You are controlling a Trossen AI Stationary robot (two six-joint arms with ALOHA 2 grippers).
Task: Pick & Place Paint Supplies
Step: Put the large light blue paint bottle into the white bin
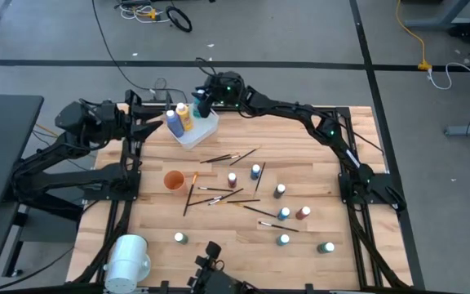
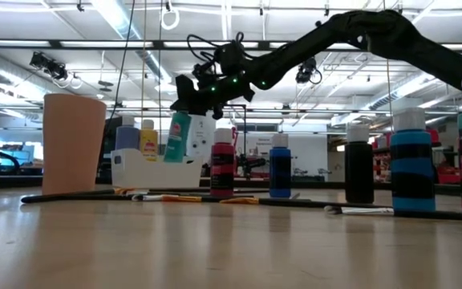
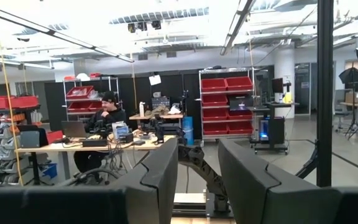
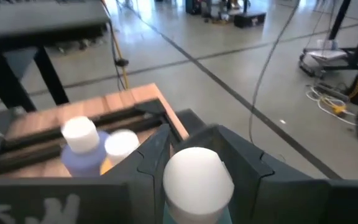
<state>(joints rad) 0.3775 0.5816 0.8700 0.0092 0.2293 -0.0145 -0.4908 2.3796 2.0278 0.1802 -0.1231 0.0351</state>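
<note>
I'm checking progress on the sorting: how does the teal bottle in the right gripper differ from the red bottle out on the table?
The teal bottle hangs tilted above the white tub, clamped by the right gripper; the red bottle stands upright on the table, untouched. Bodies differ: teal versus red. Both have white caps.

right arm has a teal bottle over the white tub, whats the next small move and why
Probably open the gripper and let it go. The right gripper holds the teal bottle by its white cap, hanging over the white tub, beside the blue bottle and yellow bottle already inside. The left gripper waits high above the table's left side.
</note>
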